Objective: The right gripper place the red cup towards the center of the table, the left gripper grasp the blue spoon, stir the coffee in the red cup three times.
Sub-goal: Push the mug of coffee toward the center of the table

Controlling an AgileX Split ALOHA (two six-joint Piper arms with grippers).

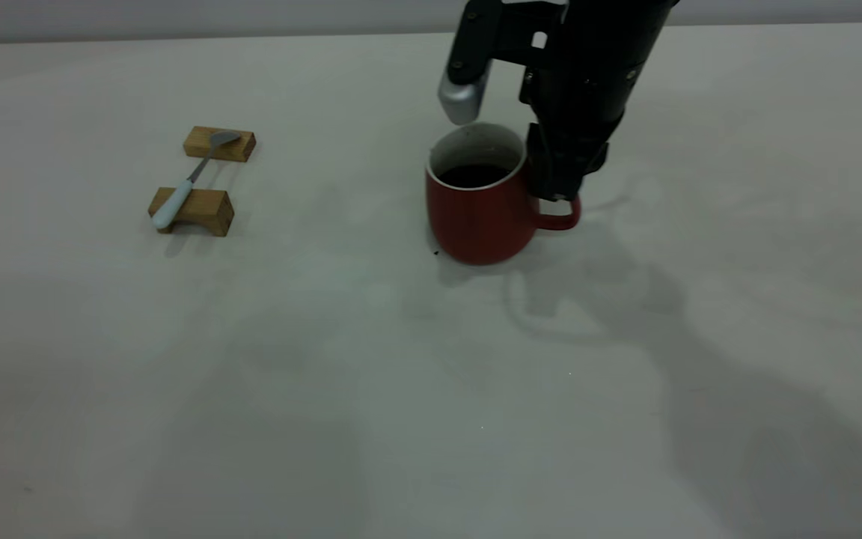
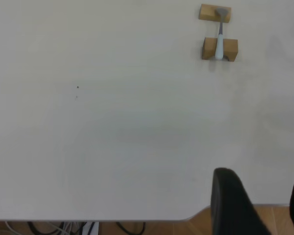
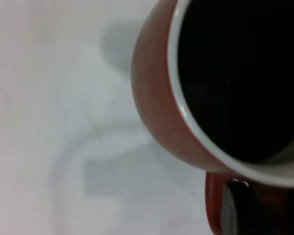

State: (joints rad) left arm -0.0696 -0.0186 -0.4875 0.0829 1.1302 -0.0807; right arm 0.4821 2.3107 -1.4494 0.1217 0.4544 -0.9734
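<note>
The red cup is held upright just above the table, a little right of the middle, with dark coffee inside. My right gripper comes down from above and is shut on the cup's loop handle; in the right wrist view one dark finger sits against the handle beside the cup and coffee. The blue spoon lies at the far left across two wooden blocks, also seen as the spoon in the left wrist view. My left gripper hangs open near the table's edge, far from the spoon.
Two tan wooden blocks carry the spoon, bowl on the farther one. A grey rounded part of the right arm hangs just above the cup's rim. The table's edge with floor and cables below shows in the left wrist view.
</note>
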